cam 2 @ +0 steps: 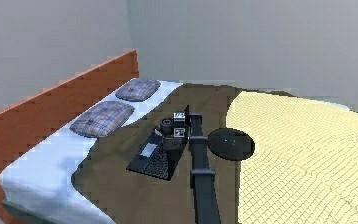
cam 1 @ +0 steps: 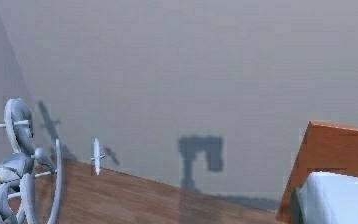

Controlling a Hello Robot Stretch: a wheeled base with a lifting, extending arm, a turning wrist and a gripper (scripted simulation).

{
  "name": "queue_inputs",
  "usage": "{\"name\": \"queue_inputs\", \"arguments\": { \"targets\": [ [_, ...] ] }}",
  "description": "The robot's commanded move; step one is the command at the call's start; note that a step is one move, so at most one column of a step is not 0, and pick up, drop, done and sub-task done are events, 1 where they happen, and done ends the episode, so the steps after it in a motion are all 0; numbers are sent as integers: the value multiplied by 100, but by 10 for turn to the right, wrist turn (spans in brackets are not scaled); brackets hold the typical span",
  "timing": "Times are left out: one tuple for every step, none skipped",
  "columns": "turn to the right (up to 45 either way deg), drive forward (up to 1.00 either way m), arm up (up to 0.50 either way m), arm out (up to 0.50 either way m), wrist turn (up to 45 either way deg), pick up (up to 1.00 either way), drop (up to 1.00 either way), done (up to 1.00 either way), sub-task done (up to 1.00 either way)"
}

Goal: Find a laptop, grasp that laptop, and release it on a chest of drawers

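Arm side view: laptop [cam 2: 152, 160] is found on bed [cam 2: 287, 130], tool [cam 2: 167, 140] by it; whether anything is held cannot be told; release is left.

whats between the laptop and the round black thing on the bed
The robot's dark arm bar crosses between the laptop and the round black disc, above the brown blanket, seen in the arm side view.

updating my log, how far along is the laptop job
Done: the laptop is found, lying on the brown blanket of the bed. In hand: the arm reaches over the bed with the fingers at the laptop; whether they hold it cannot be told. Left: lifting it clear, then carrying it to a chest of drawers and releasing it there.
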Motion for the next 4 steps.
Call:
{"name": "queue_inputs", "arguments": {
  "targets": [
    [0,0,-30,0,0,0,0,0,0],
    [0,0,0,0,0,100,0,0,0],
    [0,0,10,0,0,0,0,0,0],
    [0,0,38,0,0,0,0,0,0]
  ]
}}
